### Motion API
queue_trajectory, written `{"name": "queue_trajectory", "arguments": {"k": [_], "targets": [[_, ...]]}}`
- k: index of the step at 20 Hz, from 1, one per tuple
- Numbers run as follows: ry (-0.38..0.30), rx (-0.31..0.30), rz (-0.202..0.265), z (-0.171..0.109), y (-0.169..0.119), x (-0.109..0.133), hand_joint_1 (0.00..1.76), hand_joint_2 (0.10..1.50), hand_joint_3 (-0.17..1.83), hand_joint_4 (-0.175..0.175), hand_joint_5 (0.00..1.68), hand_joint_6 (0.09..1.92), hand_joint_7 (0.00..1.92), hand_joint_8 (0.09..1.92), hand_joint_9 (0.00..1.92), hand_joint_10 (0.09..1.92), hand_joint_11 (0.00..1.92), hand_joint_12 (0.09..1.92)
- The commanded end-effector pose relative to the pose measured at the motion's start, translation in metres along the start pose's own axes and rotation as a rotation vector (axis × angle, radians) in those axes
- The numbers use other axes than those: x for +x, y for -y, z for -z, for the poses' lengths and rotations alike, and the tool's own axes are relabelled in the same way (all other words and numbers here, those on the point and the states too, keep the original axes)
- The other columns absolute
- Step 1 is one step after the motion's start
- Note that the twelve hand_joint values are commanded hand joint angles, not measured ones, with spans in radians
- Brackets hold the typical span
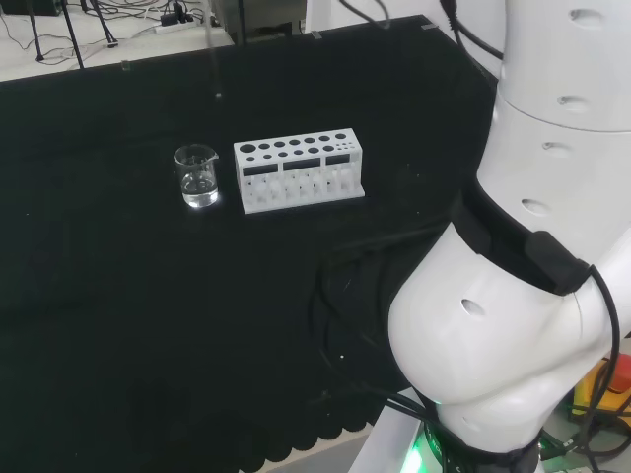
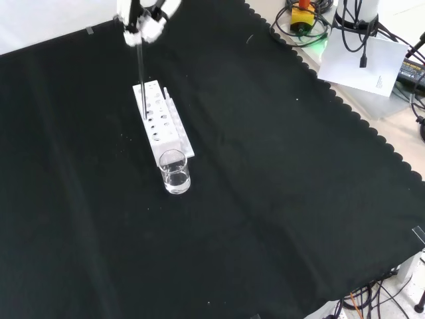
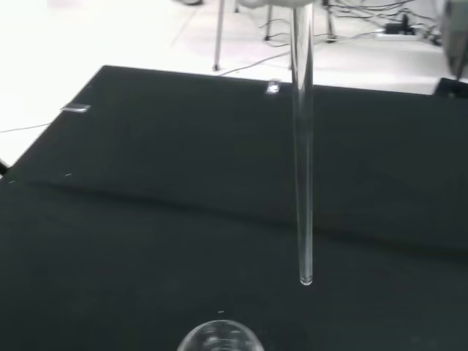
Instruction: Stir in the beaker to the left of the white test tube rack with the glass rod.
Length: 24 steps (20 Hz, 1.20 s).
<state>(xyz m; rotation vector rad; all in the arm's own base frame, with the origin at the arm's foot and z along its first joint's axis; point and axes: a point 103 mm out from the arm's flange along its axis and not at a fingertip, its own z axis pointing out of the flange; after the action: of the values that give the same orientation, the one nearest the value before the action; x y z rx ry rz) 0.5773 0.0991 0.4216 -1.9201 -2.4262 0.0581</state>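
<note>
A small clear glass beaker (image 1: pixel 196 175) with a little clear liquid stands on the black cloth just left of the white test tube rack (image 1: pixel 299 169) in the head view. In the front view the beaker (image 2: pixel 174 171) is at the near end of the rack (image 2: pixel 161 123). The hand (image 2: pixel 143 16), at that view's top edge, is shut on the upper end of a glass rod (image 2: pixel 141 73) that hangs straight down, well above the bench. Seen from the wrist, the rod (image 3: pixel 302 168) ends in the air short of the beaker's rim (image 3: pixel 219 338).
The arm's white links (image 1: pixel 513 296) fill the right of the head view. Cables, a yellow and red button box (image 2: pixel 302 16) and a sheet of paper (image 2: pixel 362 63) lie beyond the cloth's scalloped edge (image 2: pixel 345 109) in the front view.
</note>
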Motion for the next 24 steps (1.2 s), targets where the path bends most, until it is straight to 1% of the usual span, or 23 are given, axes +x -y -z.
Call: {"name": "queue_trajectory", "arguments": {"k": [1,8,12,19,24], "targets": [[0.014,0.003,0.078,-0.009,-0.009,0.026,1.32,1.10,-0.17,-0.175,1.23,0.31,1.25,0.87,1.60,0.72,1.71,0.42],[0.007,0.035,0.103,-0.030,-0.015,0.030,1.32,1.10,-0.17,-0.175,1.23,0.31,1.25,0.87,1.61,0.72,1.71,0.42],[-0.006,0.046,0.101,-0.037,-0.020,0.029,1.32,1.10,-0.17,-0.175,1.23,0.30,1.25,0.87,1.61,0.72,1.71,0.42],[-0.014,0.077,0.103,-0.060,-0.023,0.022,1.32,1.10,-0.17,-0.175,1.23,0.31,1.25,0.86,1.61,0.72,1.71,0.42],[-0.008,0.101,0.104,-0.074,-0.023,0.019,1.32,1.10,-0.17,-0.175,1.23,0.30,1.25,0.86,1.61,0.72,1.71,0.42]]}}
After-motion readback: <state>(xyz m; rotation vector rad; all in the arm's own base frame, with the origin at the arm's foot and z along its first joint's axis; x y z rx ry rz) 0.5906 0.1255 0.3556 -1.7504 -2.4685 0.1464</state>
